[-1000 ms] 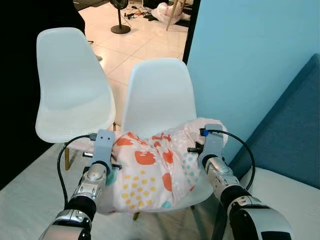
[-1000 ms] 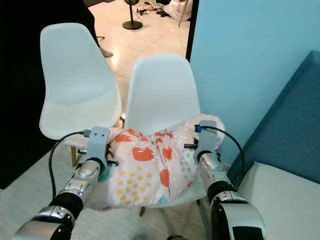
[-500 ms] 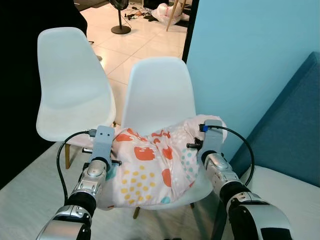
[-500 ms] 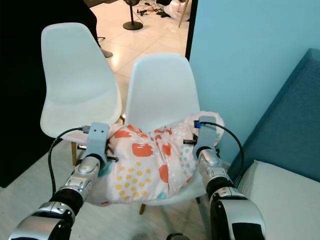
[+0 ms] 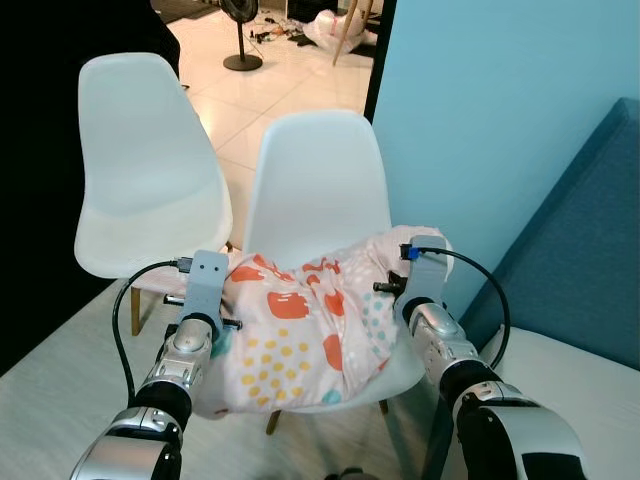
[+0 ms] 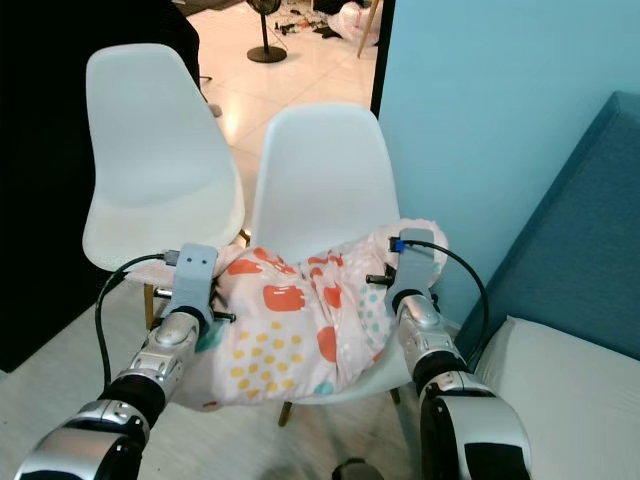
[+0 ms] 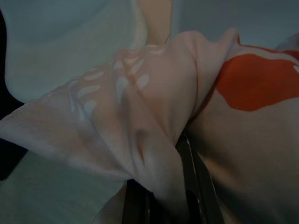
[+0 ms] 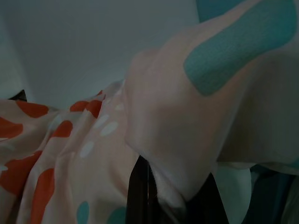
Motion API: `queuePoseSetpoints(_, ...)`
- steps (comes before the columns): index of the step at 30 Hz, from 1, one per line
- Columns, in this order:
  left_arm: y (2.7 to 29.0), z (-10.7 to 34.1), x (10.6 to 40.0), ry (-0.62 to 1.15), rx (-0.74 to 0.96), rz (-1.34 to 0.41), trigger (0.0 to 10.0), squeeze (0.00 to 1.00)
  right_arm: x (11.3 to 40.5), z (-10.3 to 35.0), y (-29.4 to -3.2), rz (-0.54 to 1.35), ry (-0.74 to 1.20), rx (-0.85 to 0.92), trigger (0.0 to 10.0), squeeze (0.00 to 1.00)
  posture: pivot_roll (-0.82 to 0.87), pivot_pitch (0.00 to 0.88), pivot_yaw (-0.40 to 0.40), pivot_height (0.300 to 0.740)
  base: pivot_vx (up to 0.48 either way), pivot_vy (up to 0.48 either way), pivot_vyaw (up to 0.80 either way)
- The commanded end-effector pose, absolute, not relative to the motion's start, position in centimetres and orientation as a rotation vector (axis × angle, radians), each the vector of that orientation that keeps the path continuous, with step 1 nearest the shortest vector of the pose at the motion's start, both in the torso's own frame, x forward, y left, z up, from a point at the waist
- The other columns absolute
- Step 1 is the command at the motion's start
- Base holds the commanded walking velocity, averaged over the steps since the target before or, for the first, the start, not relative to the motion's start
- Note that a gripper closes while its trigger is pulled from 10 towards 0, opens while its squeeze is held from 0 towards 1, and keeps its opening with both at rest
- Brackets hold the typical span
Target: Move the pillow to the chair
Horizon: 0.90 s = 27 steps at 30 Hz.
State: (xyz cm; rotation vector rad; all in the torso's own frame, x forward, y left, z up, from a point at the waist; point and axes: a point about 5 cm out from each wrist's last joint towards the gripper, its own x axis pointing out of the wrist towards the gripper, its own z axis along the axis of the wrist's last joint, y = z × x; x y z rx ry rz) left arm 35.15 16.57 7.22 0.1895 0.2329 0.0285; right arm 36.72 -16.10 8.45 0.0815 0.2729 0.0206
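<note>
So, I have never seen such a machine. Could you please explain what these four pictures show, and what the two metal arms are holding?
This is a humanoid robot with two silver arms, each ending in a pincer of two black fingers. The two wide pictures come from a stereo camera on its head, looking down. The two dark ones come from cameras on its wrists, looking along the fingers.

The left pincer and the right pincer each grip one side of a patterned pillow. The pillow is held up over the seat of the nearer white chair. A second white chair stands to the left, and a blue sofa is on the right. In the wrist pictures you see bunched fabric over the black fingers.
</note>
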Motion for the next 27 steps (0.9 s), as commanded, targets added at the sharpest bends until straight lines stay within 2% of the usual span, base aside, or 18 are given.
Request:
queuePoseSetpoints(1, 16.37, 8.12, 35.64, 0.189, 0.189, 0.023, 10.0, 0.00, 37.05, 9.10, -15.54, 0.047, 0.237, 0.072, 10.0, 0.00, 0.03, 0.125, -0.027, 0.648, 0.000, 0.000, 0.00)
queuePoseSetpoints(13, 16.61, 8.08, 35.62, 0.186, 0.195, 0.027, 10.0, 0.00, 37.24, 9.42, -15.74, 0.058, 0.236, 0.058, 10.0, 0.00, 0.02, 0.147, -0.043, 0.648, 0.000, 0.000, 0.00)
queuePoseSetpoints(18, 16.91, 8.14, 35.62, 0.183, 0.193, 0.042, 10.0, 0.00, 37.34, 9.69, -15.73, 0.056, 0.217, 0.069, 10.0, 0.00, 0.02, 0.148, -0.051, 0.629, 0.000, 0.000, 0.00)
queuePoseSetpoints(27, 16.70, 7.86, 35.44, 0.190, 0.184, 0.030, 10.0, 0.00, 37.21, 9.43, -15.98, 0.052, 0.230, 0.054, 10.0, 0.00, 0.02, 0.162, -0.058, 0.629, 0.000, 0.000, 0.00)
